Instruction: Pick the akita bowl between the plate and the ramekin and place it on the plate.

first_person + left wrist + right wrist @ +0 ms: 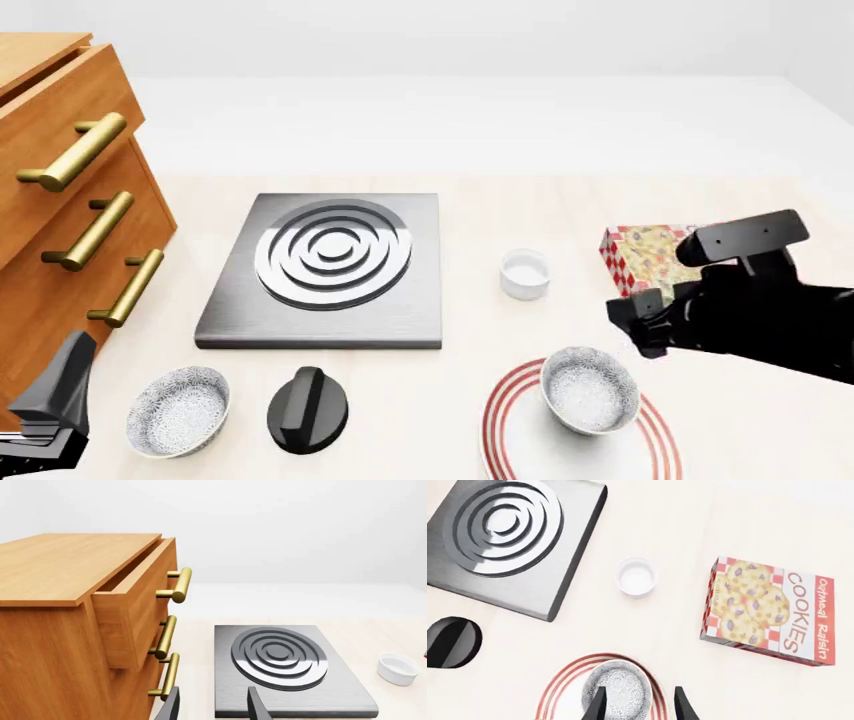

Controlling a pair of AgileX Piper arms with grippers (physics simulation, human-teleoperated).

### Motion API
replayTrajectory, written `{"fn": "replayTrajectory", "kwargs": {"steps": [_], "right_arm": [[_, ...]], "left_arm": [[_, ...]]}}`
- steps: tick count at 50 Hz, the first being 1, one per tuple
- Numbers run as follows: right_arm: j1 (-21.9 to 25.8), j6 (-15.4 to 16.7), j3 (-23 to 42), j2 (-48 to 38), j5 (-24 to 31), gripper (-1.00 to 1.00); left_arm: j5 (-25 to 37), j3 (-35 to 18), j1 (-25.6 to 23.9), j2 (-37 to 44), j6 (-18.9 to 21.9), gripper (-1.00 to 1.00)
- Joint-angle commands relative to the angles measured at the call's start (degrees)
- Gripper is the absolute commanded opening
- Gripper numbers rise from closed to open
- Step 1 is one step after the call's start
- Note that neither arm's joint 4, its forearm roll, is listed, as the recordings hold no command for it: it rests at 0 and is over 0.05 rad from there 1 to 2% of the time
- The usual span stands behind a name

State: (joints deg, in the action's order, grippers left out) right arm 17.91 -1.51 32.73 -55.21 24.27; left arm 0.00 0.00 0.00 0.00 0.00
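- The akita bowl (pixel 589 389) is sitting upright on the plate (pixel 513 440), in the near right part of the table, nearer than the ramekin (pixel 525 274).
- The right gripper (pixel 637 705) is hovering above the bowl's right rim, fingers spread and holding nothing.
- The left gripper (pixel 212 706), also parted and empty, is waiting far off at the near left.
- A second bowl (pixel 178 410) is lying by it.

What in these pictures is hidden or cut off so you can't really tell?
- Plate: near edge cut off by the frame in the front and right wrist views.
- Cookie box: partly hidden behind the right arm in the front view.
- Right gripper: only the fingertips show; whether it touches the bowl is unclear.
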Motion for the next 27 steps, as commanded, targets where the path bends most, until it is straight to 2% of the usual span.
{"fn": "replayTrajectory", "kwargs": {"steps": [1,3,5,8,9,22,27], "right_arm": [[-1.11,0.47,7.3,9.92,6.76,1.0],[-0.71,-0.14,9.05,11.47,8.44,1.0],[-1.02,1.35,9.9,13.54,9.38,1.0],[-1.62,1.03,11.49,15.59,11.12,1.0],[-1.81,2.17,12.22,16.47,11.94,1.0],[-2.94,-0.21,21.57,23.85,19.12,1.0],[-3.69,0.43,23.12,24.31,20.32,1.0]], "left_arm": [[0.0,0.0,0.0,0.0,0.0,1.0],[0.0,0.0,0.0,0.0,0.0,1.0],[0.0,0.0,0.0,0.0,0.0,1.0],[0.0,0.0,0.0,0.0,0.0,1.0],[0.0,0.0,0.0,0.0,0.0,1.0],[0.0,0.0,0.0,0.0,0.0,1.0],[0.0,0.0,0.0,0.0,0.0,1.0]]}}
